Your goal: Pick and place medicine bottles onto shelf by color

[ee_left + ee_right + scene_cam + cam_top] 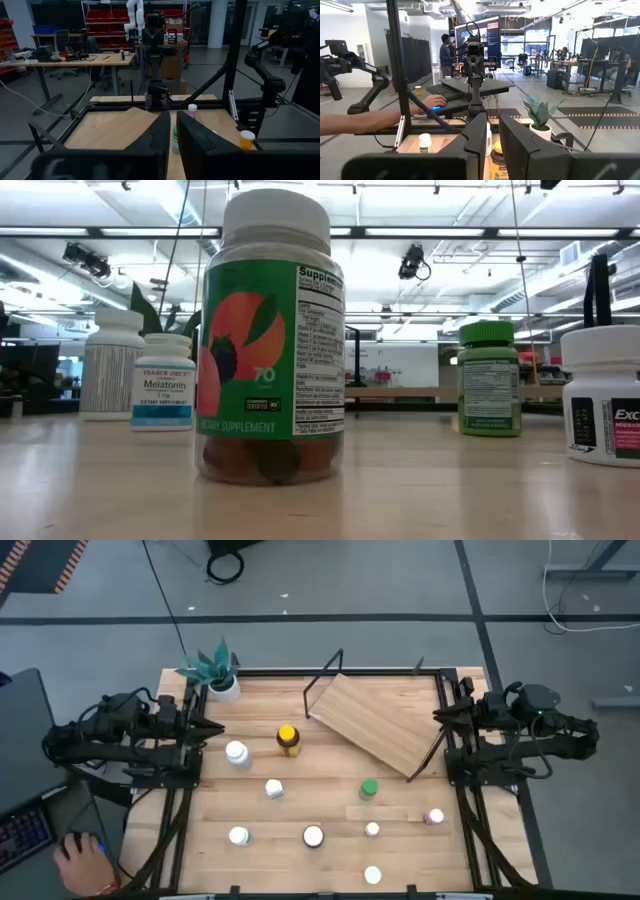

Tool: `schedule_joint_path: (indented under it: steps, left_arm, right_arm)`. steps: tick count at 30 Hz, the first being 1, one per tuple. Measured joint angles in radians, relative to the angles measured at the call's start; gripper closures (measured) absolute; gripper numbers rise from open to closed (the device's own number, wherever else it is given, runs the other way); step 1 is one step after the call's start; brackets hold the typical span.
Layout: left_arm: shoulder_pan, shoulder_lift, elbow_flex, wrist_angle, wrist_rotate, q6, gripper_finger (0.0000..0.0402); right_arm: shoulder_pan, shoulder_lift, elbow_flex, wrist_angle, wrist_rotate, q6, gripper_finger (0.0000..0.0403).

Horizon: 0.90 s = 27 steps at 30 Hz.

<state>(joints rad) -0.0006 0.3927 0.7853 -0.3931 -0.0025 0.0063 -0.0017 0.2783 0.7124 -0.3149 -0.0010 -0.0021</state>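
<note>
Several medicine bottles stand upright on the wooden table: a white-capped one [237, 753], an amber one with a yellow cap [288, 738], a green-capped one [369, 788], a pinkish one [435, 817], and more white-capped ones along the near side [313, 836]. The shelf [380, 720], a light-wood board tilted in a black wire frame, stands at the far middle with nothing on it. My left gripper [218, 727] is shut and empty at the table's left edge. My right gripper [438, 717] is shut and empty at the right edge, beside the shelf.
A white pot with a green plant [218, 675] stands at the far left corner. A black frame [455, 770] runs along the table's sides. A person's hand [80, 855] rests on a mouse off the near left corner. In the low view a green-labelled bottle [265, 340] stands closest.
</note>
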Motion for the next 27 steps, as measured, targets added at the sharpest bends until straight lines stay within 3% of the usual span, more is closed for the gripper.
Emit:
schedule_joint_path:
  steps: [27]
  left_arm:
    - [0.0, 0.0, 0.0, 0.0, 0.0, 0.0, 0.0368]
  right_arm:
    - [0.0, 0.0, 0.0, 0.0, 0.0, 0.0, 0.0342]
